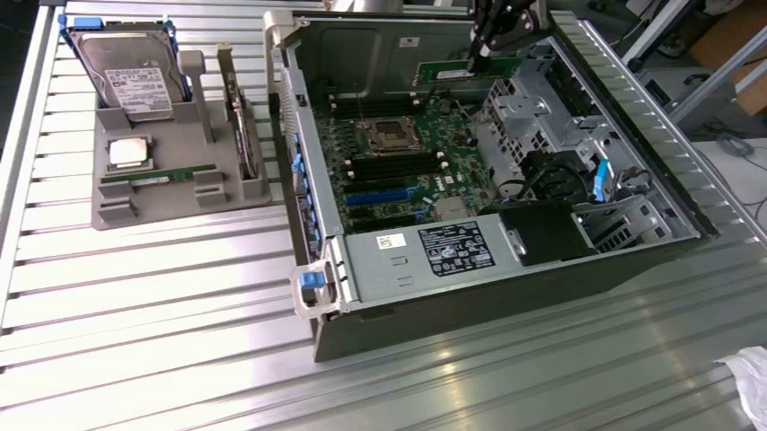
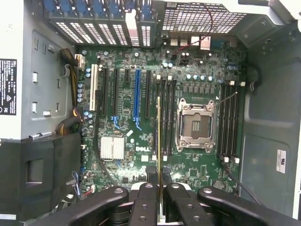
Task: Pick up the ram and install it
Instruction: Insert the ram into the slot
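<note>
gripper (image 2: 159, 173): jaws pinched narrow on the ram, gripping its upper edge
ram (image 2: 159, 136): edge-on in the wrist view, hanging above the motherboard (image 2: 122, 117); in the exterior view it's the green card (image 1: 470, 71) up over the open case (image 1: 623, 108)
done so far: pickup looks sorted, the stick is off the tray and inside the case
left to do: not seated yet, I'd say; it sits in line with the black memory slots (image 2: 168, 117) beside the empty CPU socket (image 2: 195, 125), but above them
board writing: "DELL" in white (image 2: 142, 149), pretty clear
case stickers: a white one (image 2: 281, 161) and a black one (image 2: 7, 87), print too small to read
power supply label (image 1: 454, 247): can't read it either
tray (image 1: 180, 211): the second stick (image 1: 156, 175), silver chip (image 1: 128, 153) and hard drive (image 1: 132, 76) sit in their holders
</note>
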### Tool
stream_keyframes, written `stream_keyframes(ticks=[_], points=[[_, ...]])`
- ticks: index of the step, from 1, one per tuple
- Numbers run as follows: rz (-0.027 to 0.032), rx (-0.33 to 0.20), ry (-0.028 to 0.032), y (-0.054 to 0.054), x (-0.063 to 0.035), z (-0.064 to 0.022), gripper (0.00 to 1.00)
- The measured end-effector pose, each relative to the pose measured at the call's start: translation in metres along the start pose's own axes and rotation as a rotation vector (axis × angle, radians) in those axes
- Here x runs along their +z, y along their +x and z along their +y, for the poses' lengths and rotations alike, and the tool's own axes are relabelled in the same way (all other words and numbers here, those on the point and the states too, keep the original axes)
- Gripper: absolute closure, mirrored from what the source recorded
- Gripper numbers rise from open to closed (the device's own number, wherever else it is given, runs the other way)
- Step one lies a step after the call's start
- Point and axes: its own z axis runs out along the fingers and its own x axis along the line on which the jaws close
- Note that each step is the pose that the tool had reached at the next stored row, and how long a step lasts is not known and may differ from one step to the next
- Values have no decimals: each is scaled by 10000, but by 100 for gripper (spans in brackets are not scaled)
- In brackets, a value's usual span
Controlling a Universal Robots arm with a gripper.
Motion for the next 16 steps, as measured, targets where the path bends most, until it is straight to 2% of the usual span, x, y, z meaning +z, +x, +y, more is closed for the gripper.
stream_keyframes(ticks=[16], points=[[0,0,0,0,74,-3,87]])
